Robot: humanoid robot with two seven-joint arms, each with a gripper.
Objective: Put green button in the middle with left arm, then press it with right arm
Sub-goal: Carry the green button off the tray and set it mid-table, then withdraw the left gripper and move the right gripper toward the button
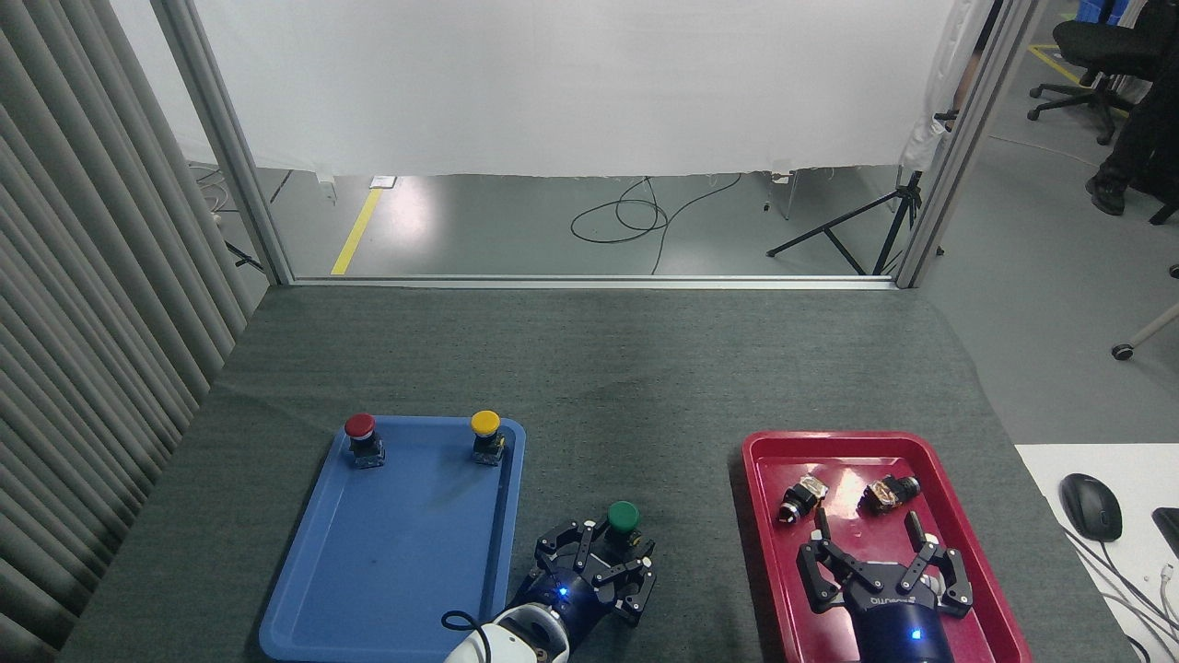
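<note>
Right tool (864, 537) carries mirrored ROBOTIQ lettering; fingers spread over the red tray (976, 543). Left tool (615, 549) releases the green button (624, 519) on the grey-green cloth (599, 387) between two trays. Blue tray (396, 562) holds two buttons: red (360, 433), yellow (485, 431).

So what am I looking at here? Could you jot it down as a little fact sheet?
Table: dark grey-green cloth
Green button: on the cloth between the two trays
Left gripper: opening around the green button's base
Right gripper: open, over the red tray
Blue tray: holds a red button and a yellow button at its far end
Red tray contents: two small dark parts
</note>
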